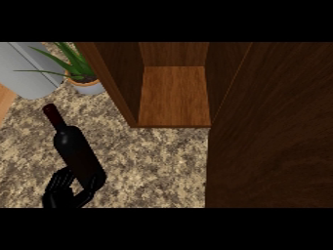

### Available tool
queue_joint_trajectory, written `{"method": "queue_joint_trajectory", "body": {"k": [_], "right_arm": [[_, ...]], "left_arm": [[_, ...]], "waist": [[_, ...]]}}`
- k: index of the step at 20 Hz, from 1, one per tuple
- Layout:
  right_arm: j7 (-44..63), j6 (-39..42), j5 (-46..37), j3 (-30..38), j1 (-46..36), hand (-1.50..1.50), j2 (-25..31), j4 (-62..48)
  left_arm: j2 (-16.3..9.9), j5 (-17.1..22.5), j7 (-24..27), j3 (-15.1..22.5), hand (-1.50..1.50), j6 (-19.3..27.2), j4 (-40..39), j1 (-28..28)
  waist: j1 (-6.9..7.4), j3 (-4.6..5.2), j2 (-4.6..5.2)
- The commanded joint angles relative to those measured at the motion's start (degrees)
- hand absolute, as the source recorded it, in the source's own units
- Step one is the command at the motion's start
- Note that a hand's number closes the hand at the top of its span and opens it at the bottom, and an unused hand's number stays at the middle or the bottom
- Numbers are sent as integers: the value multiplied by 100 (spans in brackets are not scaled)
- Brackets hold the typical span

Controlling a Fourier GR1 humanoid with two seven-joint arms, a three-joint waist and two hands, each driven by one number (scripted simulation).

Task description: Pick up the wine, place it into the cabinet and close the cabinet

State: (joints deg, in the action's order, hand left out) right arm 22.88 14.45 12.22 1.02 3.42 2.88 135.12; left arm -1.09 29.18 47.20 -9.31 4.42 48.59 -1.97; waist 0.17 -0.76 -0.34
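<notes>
The wine bottle (73, 146) was gripped at its base by the left hand (68, 189), lower left; transfer into the open cabinet (175, 95), upper centre, was judged next.

One hand (68, 191) visible, at lower left of head view. Entirely black, matte, with faint grey highlights along edges. Slender segmented fingers (91, 184), each built of short blocky links with visible gaps at the hinges. Palm section dark and indistinct, merging into shadow below the fingers. No cables, screws, labels or markings discernible. Forearm not discernible below the hand. Other hand not visible.
</notes>
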Motion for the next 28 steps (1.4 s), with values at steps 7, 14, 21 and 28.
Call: {"method": "queue_joint_trajectory", "body": {"k": [7,14,21,28], "right_arm": [[-87,22,-247,-110,18,-150,-25,-92],[-465,278,216,355,260,-150,66,-296],[-78,65,110,127,164,-150,-4,35],[-418,258,127,215,370,-150,-23,-203]], "left_arm": [[-497,-663,92,869,150,-1453,-388,-252],[-799,-1004,837,1019,150,-2458,-889,-128],[-589,-822,56,1448,150,-2537,844,-766],[-620,-607,-960,1741,150,-2156,3041,-1560]], "waist": [[-35,79,40],[-34,78,37],[-2,73,24],[7,71,23]]}}
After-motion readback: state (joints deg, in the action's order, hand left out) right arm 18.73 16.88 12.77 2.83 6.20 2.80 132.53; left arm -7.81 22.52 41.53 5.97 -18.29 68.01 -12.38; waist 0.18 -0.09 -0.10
